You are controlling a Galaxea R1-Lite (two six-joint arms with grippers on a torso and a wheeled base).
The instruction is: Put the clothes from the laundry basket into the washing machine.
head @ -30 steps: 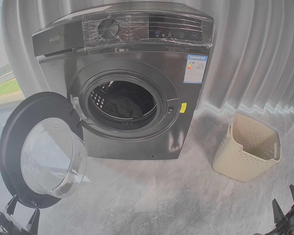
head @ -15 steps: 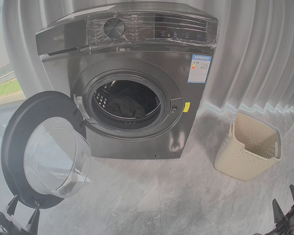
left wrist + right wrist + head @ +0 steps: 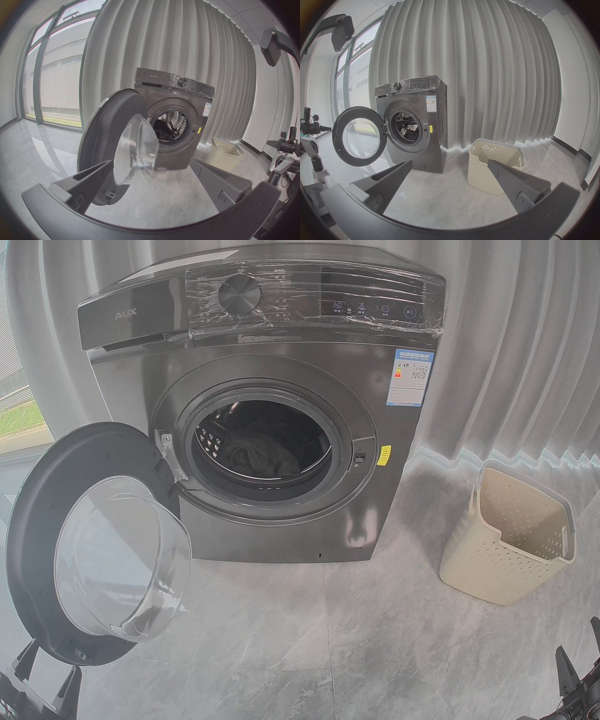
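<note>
Showing a late stage of loading: dark clothes point(image 3: 259, 452) lie heaped low in the drum of the washing machine point(image 3: 275, 365). The laundry basket point(image 3: 481, 559), on the floor just right of the machine, shows bare perforated walls and no garment. The left gripper point(image 3: 150, 162) and right gripper point(image 3: 450, 162) hang low, well short of the machine, fingers spread and holding nothing. Transfer appears complete. The next move probably calls for checking the basket's floor, or swinging the door point(image 3: 44, 521) shut from the left. The drum port faces the robot. The basket stands mouth up, and the long axis of its rim seemingly runs crosswise. The heap shows no clear axis.
</note>
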